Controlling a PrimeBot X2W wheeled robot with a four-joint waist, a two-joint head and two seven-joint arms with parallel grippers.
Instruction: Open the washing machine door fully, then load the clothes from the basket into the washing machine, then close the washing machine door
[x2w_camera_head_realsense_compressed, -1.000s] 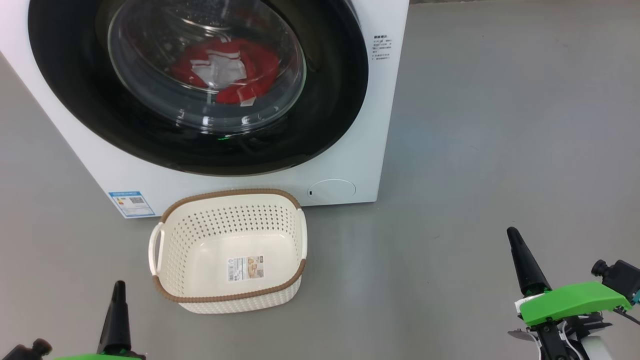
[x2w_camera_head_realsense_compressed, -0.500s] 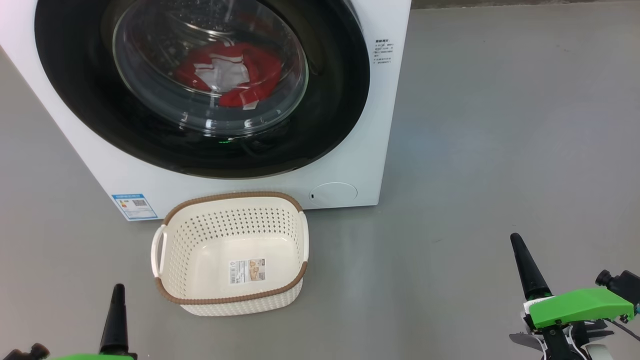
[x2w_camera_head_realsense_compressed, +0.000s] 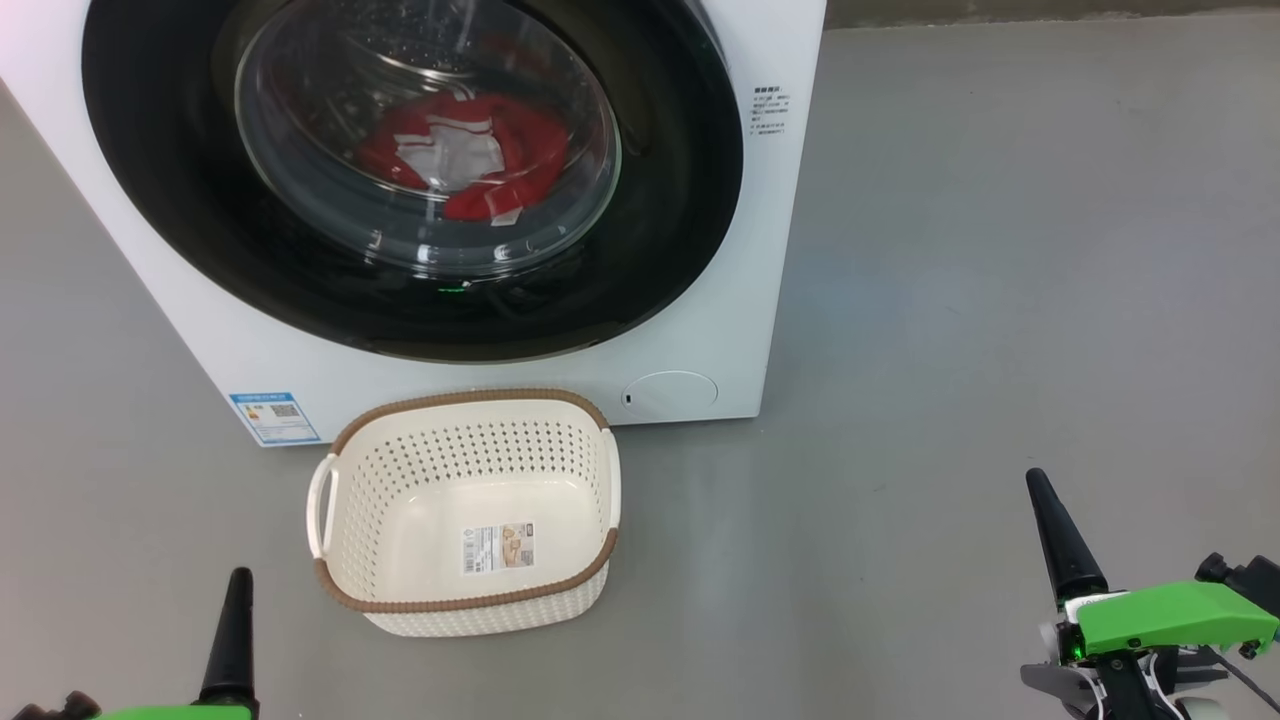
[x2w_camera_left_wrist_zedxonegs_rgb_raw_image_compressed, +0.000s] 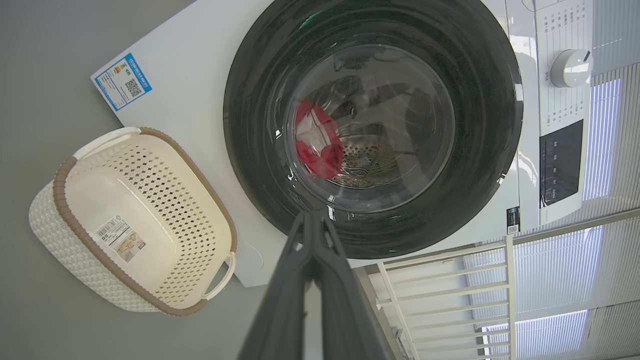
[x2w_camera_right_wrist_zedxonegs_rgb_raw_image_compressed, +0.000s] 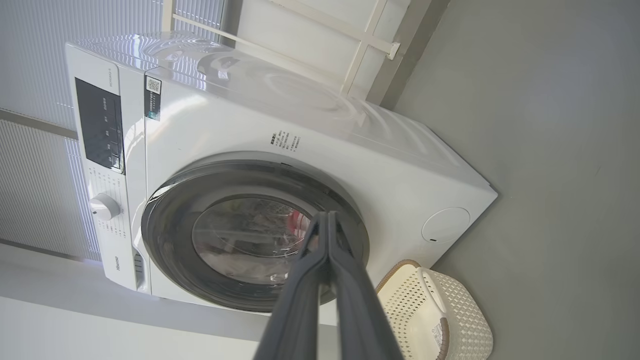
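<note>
The white washing machine (x2w_camera_head_realsense_compressed: 720, 300) (x2w_camera_left_wrist_zedxonegs_rgb_raw_image_compressed: 190, 95) (x2w_camera_right_wrist_zedxonegs_rgb_raw_image_compressed: 380, 165) stands ahead with its round black washing machine door (x2w_camera_head_realsense_compressed: 660, 260) (x2w_camera_left_wrist_zedxonegs_rgb_raw_image_compressed: 490, 125) (x2w_camera_right_wrist_zedxonegs_rgb_raw_image_compressed: 165, 235) shut flat against the front. Behind the glass bowl lie the red and white clothes (x2w_camera_head_realsense_compressed: 460, 155) (x2w_camera_left_wrist_zedxonegs_rgb_raw_image_compressed: 317, 145) in the drum. On the floor before the machine sits the cream basket (x2w_camera_head_realsense_compressed: 465, 510) (x2w_camera_left_wrist_zedxonegs_rgb_raw_image_compressed: 130, 225) (x2w_camera_right_wrist_zedxonegs_rgb_raw_image_compressed: 440, 320), holding nothing. My left gripper (x2w_camera_head_realsense_compressed: 238, 580) (x2w_camera_left_wrist_zedxonegs_rgb_raw_image_compressed: 312, 215) is shut and low at the left, short of the basket. My right gripper (x2w_camera_head_realsense_compressed: 1036, 482) (x2w_camera_right_wrist_zedxonegs_rgb_raw_image_compressed: 327, 216) is shut, off to the right over bare floor.
Grey floor (x2w_camera_head_realsense_compressed: 1000, 250) spreads to the right of the machine. A blue label (x2w_camera_head_realsense_compressed: 273, 417) and a round cap (x2w_camera_head_realsense_compressed: 670, 393) mark the machine's lower front. A white rail frame (x2w_camera_left_wrist_zedxonegs_rgb_raw_image_compressed: 440, 290) and ribbed wall panels stand behind the machine.
The whole head view has slid slightly down and right, so the camera moved. Both grippers sit a little lower in view and stay shut.
</note>
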